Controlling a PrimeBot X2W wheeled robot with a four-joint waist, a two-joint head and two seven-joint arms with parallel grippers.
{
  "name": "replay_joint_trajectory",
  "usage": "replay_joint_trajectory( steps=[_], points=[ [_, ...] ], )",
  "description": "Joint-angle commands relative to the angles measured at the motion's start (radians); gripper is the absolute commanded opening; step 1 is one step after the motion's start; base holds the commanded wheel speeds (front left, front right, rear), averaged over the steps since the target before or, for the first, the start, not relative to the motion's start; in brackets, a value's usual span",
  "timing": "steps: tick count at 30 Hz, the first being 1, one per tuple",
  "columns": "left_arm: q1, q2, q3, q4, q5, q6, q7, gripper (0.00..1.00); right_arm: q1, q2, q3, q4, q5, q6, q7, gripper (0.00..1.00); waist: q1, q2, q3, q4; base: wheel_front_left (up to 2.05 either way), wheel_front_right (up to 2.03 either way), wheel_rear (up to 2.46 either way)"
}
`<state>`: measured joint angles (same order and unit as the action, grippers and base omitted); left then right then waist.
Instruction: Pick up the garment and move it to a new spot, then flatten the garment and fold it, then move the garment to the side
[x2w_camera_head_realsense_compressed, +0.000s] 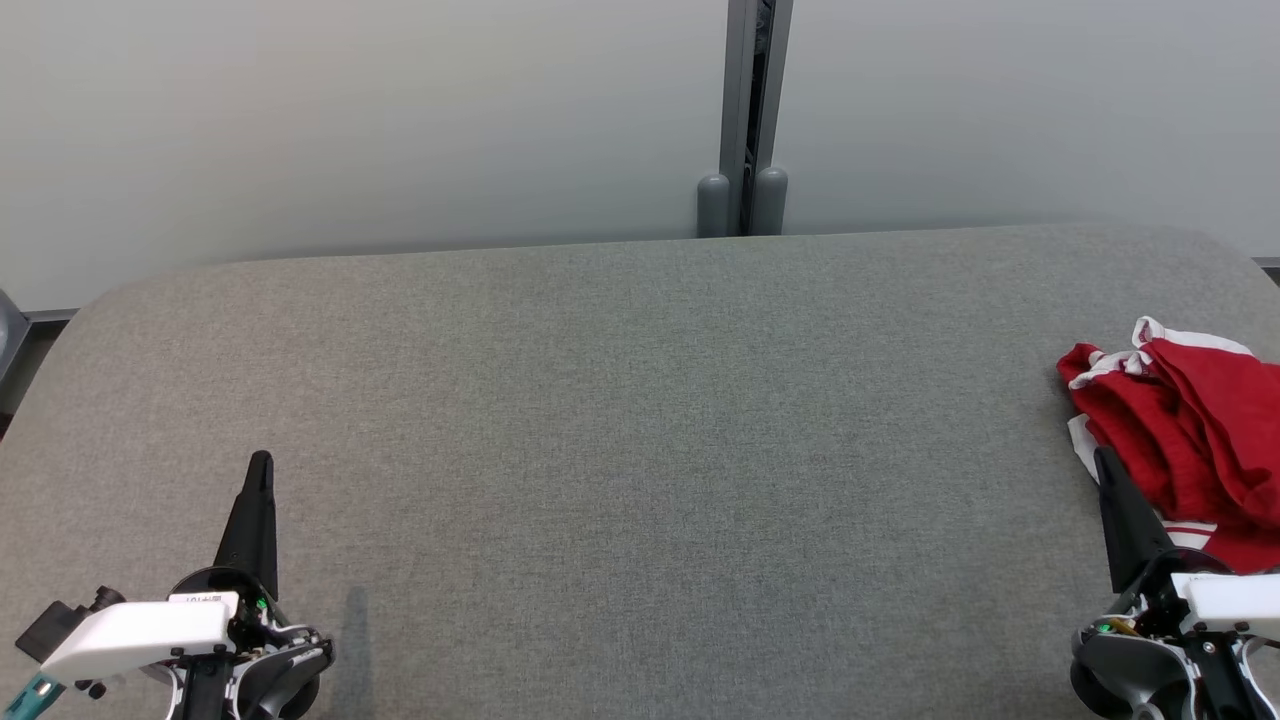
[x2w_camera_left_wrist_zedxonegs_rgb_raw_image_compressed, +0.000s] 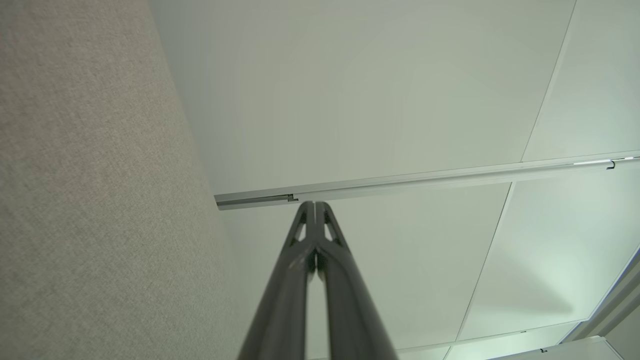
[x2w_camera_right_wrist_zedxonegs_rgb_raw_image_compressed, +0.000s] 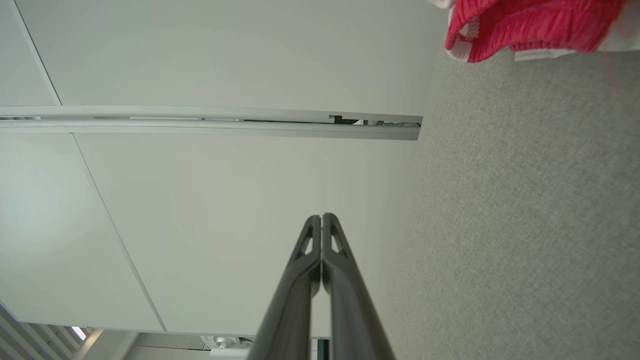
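PrimeBot's left gripper (x2w_camera_head_realsense_compressed: 258, 468): long tapering black fingers (x2w_camera_left_wrist_zedxonegs_rgb_raw_image_compressed: 292, 280) on rounded dark-grey wrist housing (x2w_camera_head_realsense_compressed: 285, 672). White boxy cover (x2w_camera_head_realsense_compressed: 140, 630) carries small printed label (x2w_camera_head_realsense_compressed: 203, 599), black block (x2w_camera_head_realsense_compressed: 45, 628) at outer end, teal tip (x2w_camera_head_realsense_compressed: 33, 692) below, green light (x2w_camera_head_realsense_compressed: 261, 603). The right gripper (x2w_camera_head_realsense_compressed: 1104, 462): same black fingers, white plate (x2w_camera_head_realsense_compressed: 1232, 598), green lamp (x2w_camera_head_realsense_compressed: 1104, 628), brass-coloured fitting (x2w_camera_head_realsense_compressed: 1124, 626). Close up, triangular cut-outs (x2w_camera_right_wrist_zedxonegs_rgb_raw_image_compressed: 334, 243) pierce glossy fingers near tips.

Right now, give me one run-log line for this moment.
stage: pickup not begun | garment: red-and-white, crumpled, right end of table | left fingers: shut, empty | right fingers: shut, empty, beside garment
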<state>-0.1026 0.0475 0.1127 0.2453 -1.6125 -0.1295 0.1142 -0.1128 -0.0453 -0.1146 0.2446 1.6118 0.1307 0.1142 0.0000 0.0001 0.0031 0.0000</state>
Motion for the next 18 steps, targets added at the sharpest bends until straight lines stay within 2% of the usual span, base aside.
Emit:
replay_joint_trajectory(
  steps=[1, 18],
  points=[
    [-0.012, 0.005, 0.004, -0.002, -0.001, -0.004, 0.003, 0.0, 0.009, -0.009, -0.001, -0.003, 0.002, 0.0, 0.003, 0.0, 0.0, -0.0001, 0.0, 0.0, 0.0, 0.0, 0.0],
    [-0.012, 0.005, 0.004, -0.002, -0.001, -0.004, 0.003, 0.0, 0.009, -0.009, -0.001, -0.003, 0.002, 0.0, 0.003, 0.0, 0.0, -0.0001, 0.0, 0.0, 0.0, 0.0, 0.0]
  ],
)
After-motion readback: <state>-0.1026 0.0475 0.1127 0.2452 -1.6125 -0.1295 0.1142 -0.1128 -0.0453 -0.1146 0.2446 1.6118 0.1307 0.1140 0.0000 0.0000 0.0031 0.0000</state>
